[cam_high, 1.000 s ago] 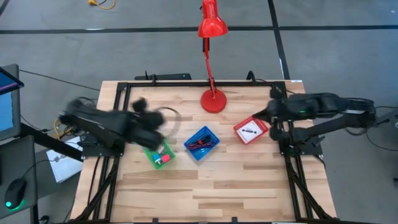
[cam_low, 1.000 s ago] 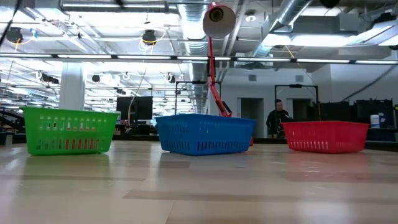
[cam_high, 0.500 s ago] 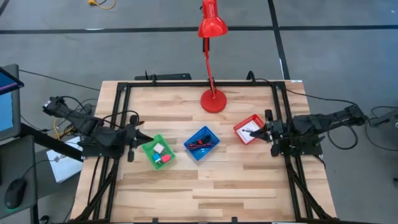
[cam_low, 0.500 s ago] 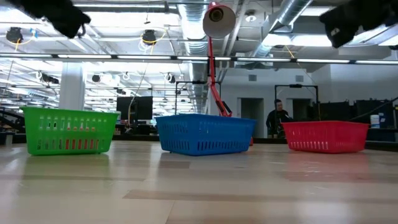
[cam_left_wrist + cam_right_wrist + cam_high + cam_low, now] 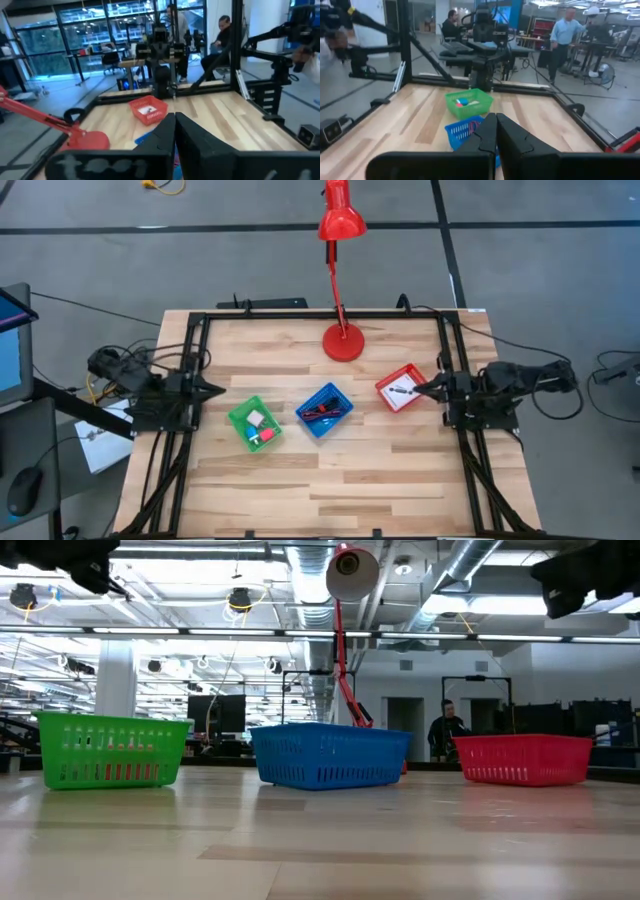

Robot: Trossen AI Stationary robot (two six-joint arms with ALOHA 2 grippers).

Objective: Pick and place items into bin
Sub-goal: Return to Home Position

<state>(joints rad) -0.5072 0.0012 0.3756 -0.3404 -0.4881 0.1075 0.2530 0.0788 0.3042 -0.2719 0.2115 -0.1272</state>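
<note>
Three small bins stand in a row mid-table: a green bin [image 5: 255,424] with a white packet, a red cube and a small blue piece, a blue bin [image 5: 324,410] with a dark red cord, and a red bin [image 5: 403,389] with a white packet and a dark stick. My left gripper [image 5: 217,390] is at the table's left edge, shut with nothing in it, pointing level toward the bins. My right gripper [image 5: 418,388] is at the right edge, just beside the red bin, also shut with nothing in it. Both wrist views show the fingers together, the left gripper [image 5: 175,122] and the right gripper [image 5: 496,122].
A tall red desk lamp [image 5: 343,340] stands on its round base at the far middle of the table. A black frame [image 5: 300,314] runs along the table's far and side edges. Bare wood lies in front of the bins. People are in the room beyond [image 5: 445,730].
My left arm has pulled back from above the green bin toward the table's left edge, sinking and tipping up to point level. My right arm has shifted a little toward the front and sunk, its gripper staying close beside the red bin. The bins have stayed put.
</note>
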